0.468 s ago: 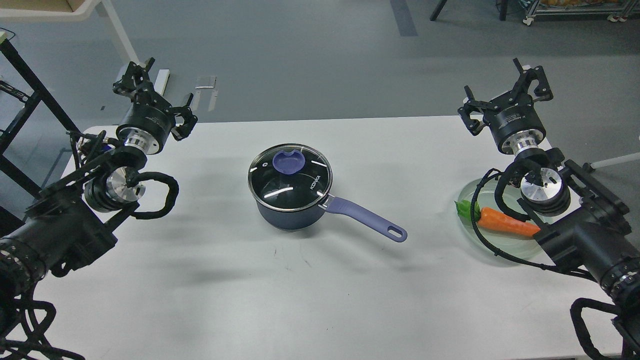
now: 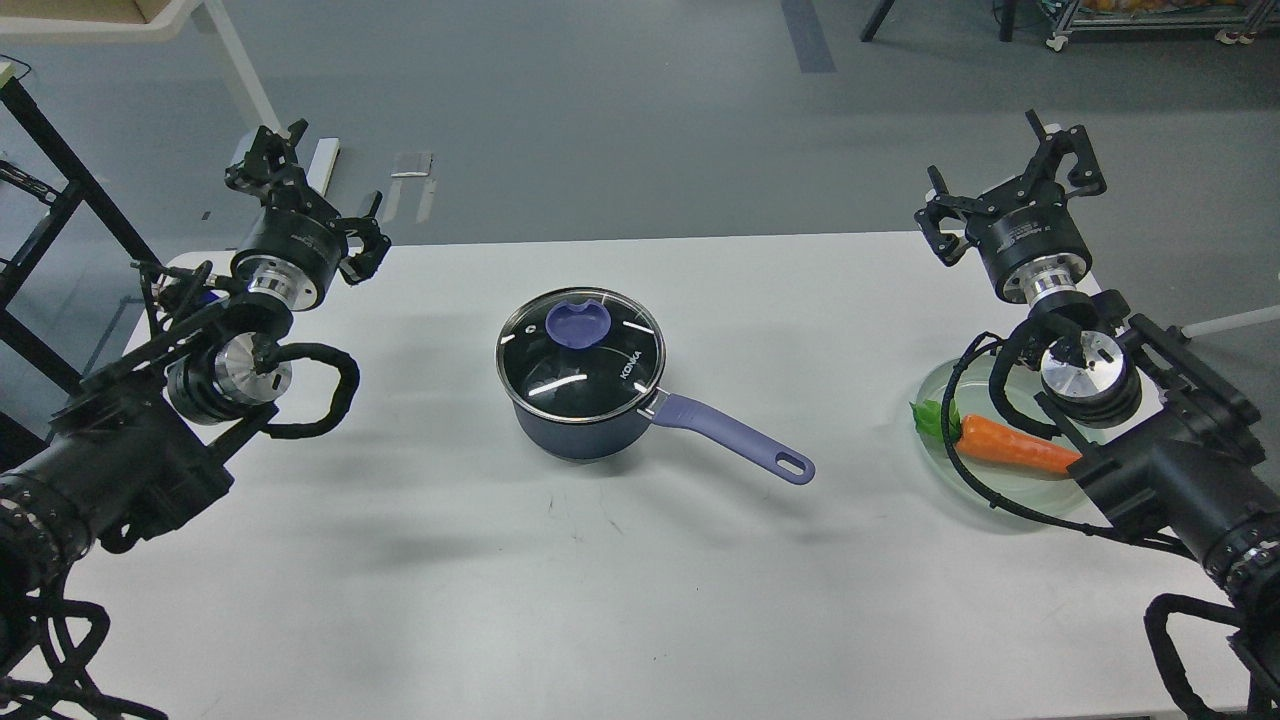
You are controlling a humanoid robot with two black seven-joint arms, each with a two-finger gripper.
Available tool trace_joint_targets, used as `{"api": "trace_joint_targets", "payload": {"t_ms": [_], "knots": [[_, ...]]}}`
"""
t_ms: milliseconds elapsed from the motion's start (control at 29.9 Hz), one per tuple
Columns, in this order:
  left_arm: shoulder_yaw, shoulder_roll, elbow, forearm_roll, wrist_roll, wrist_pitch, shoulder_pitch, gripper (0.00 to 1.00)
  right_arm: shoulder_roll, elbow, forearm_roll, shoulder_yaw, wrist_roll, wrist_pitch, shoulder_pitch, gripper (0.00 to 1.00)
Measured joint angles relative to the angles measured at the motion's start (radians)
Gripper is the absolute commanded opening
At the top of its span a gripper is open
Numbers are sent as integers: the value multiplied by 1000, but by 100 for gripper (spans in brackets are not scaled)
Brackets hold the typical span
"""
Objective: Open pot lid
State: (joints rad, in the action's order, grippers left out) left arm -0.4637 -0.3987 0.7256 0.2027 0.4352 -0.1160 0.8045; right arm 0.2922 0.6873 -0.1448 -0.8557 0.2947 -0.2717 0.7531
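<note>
A dark blue pot (image 2: 580, 425) stands at the middle of the white table (image 2: 640, 580). Its glass lid (image 2: 580, 362) sits closed on it, with a purple knob (image 2: 577, 322) on top. A purple handle (image 2: 735, 438) points to the front right. My left gripper (image 2: 305, 195) is open and empty over the table's far left corner, well left of the pot. My right gripper (image 2: 1010, 180) is open and empty over the far right edge, well right of the pot.
A pale green plate (image 2: 1000, 495) at the right holds an orange carrot (image 2: 1015, 447) with green leaves, partly under my right arm. A black frame (image 2: 50, 200) stands off the table at the left.
</note>
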Motion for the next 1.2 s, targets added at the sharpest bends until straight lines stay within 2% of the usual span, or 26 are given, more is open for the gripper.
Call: {"api": "trace_joint_targets", "payload": {"t_ms": [167,234,334,435,569,736,1003,1204], "knots": [[0,-9,29,-3,-10,3,3,100,102,20,8,196,-2,1,122,100],[-2,-11,30,-5,-44,2,7,100,136,36,23,263,-6,-1,173,100],[-12,-12,31,-5,-142,-4,12,99,194,74,127,388,-9,-3,266,100],[-14,-21,31,-5,-180,-4,19,99,238,158,286,494,-9,1,341,100],[-12,-28,31,-50,-184,-7,30,99,298,302,529,566,-9,46,400,100],[-16,-31,32,-116,-158,-11,41,99,320,392,819,732,-7,81,511,100],[-18,-54,51,-119,-150,-16,43,100,321,545,1013,1120,-8,84,812,99],[-19,-73,68,-117,-150,-12,45,100,301,722,1222,1332,-27,115,875,97]]}}
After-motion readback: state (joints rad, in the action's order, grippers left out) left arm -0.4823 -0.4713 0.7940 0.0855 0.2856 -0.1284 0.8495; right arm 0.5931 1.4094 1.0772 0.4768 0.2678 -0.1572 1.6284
